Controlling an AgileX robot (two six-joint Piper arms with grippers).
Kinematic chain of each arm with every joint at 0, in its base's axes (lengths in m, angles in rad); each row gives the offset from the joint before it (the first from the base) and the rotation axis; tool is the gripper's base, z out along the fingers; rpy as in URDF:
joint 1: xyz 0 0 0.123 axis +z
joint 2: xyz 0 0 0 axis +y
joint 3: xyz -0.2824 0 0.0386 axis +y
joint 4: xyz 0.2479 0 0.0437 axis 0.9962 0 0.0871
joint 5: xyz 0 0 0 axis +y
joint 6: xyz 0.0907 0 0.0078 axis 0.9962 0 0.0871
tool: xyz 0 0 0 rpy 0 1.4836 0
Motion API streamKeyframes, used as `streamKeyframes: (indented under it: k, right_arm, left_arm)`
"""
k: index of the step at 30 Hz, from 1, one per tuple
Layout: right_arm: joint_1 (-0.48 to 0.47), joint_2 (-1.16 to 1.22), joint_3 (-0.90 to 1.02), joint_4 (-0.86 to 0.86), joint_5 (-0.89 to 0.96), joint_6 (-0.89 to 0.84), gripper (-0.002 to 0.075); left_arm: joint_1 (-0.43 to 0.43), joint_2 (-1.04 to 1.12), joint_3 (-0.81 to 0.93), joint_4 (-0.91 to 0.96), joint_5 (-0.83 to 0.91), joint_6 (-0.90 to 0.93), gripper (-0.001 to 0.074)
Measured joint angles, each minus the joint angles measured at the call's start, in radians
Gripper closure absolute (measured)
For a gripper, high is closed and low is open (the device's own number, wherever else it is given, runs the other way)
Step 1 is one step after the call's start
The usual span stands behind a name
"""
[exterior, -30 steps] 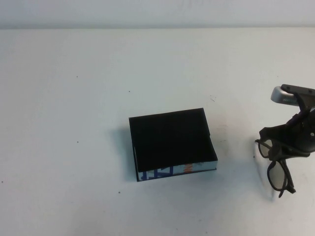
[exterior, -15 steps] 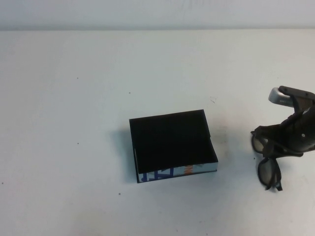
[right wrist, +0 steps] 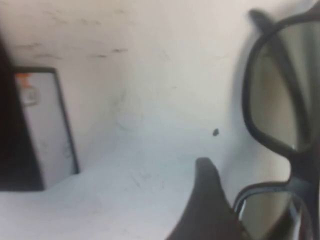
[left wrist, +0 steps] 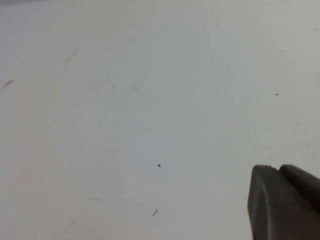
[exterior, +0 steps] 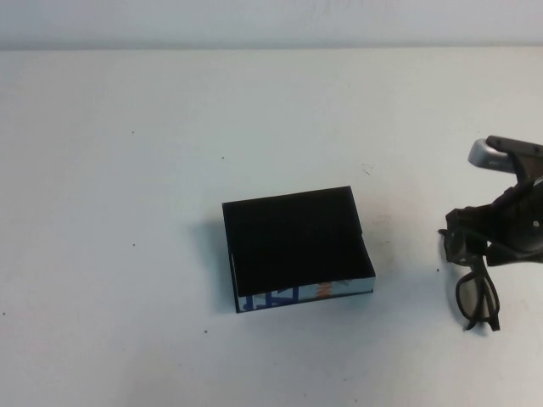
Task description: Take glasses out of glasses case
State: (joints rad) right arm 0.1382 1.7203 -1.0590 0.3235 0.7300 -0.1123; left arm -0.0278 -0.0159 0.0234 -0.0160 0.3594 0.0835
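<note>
light: bright, even, diffuse overhead | shadows: soft, narrow rim beside the shallow black rectangular glasses case (exterior: pixel 295 246) on the white matte table (exterior: pixel 127 170) | glare: greyish sheen on lenses of the black thick-framed plastic glasses (right wrist: pixel 280 100) | focus: right wrist view blurred throughout, frames smeared; left wrist view soft; high view slightly grainy

1. The glasses case (exterior: pixel 297 248) stands alone mid-table (exterior: pixel 127 127); open surface lies from its 7 round to 2 o'clock.
2. At its 3 o'clock, well apart, the right gripper (exterior: pixel 475 242) open over the glasses (exterior: pixel 473 288) blocks that edge.
3. The left gripper (left wrist: pixel 282 205) hangs over bare table.
</note>
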Motion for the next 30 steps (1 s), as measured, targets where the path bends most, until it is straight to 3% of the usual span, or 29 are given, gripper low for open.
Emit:
streamKeyframes:
  k: [9, 12, 16, 19, 30]
  right_arm:
    - [0.0, -0.263, 0.0, -0.068, 0.093, 0.024, 0.0328]
    - [0.0, -0.388, 0.002, -0.072, 0.121, 0.024, 0.0419]
    - [0.0, -0.615, 0.064, -0.073, 0.051, 0.024, 0.0649]
    - [0.0, -0.811, 0.152, -0.058, -0.067, -0.004, 0.0715]
    - [0.0, -1.294, 0.451, -0.024, -0.248, -0.055, 0.0742]
  left_arm:
    - [0.0, 0.0, 0.0, 0.0, 0.0, 0.0, 0.074]
    - [0.0, 0.0, 0.0, 0.0, 0.0, 0.0, 0.074]
    - [0.0, 0.0, 0.0, 0.0, 0.0, 0.0, 0.074]
    - [0.0, 0.0, 0.0, 0.0, 0.0, 0.0, 0.074]
    - [0.0, 0.0, 0.0, 0.0, 0.0, 0.0, 0.074]
